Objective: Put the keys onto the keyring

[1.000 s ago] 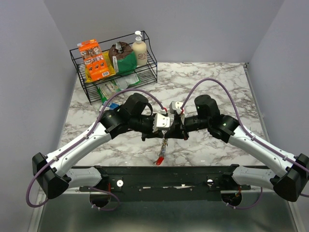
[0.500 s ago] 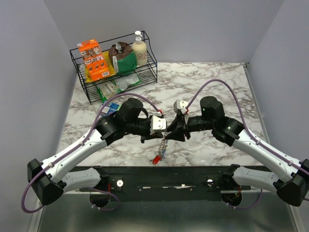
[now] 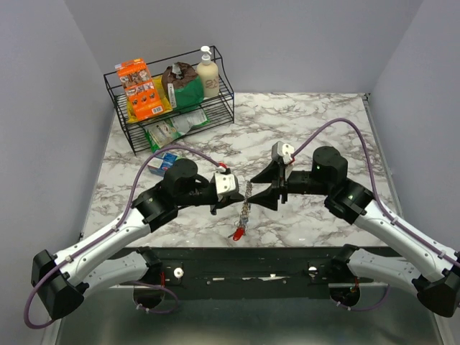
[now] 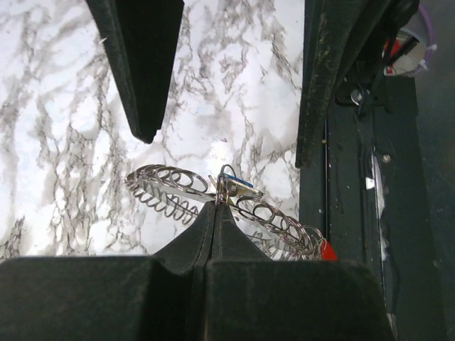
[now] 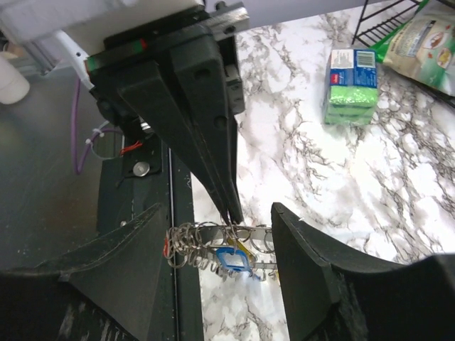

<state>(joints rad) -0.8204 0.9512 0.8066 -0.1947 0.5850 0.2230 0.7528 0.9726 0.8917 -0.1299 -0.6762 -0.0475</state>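
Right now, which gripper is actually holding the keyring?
The left gripper: it is pinched shut on the keyring. The right gripper is open, with both fingertips just to the right of it.

A white counter [image 3: 287, 108] veined in grey like marble fills the middle of the top view, closed in by plain, pale lavender-grey walls: a back wall [image 3: 287, 43] at 12 o'clock, a left wall [image 3: 43, 144] at 9 o'clock and a right wall [image 3: 424, 108] at 3 o'clock. A black wire rack [image 3: 227, 97] stands at the counter's far left corner, toward 11 o'clock. At 6 o'clock the counter ends at a black rail [image 3: 244, 262] with a dull grey metal sheet [image 3: 244, 323] beyond it, and the light is soft and even, leaving only faint shadows.
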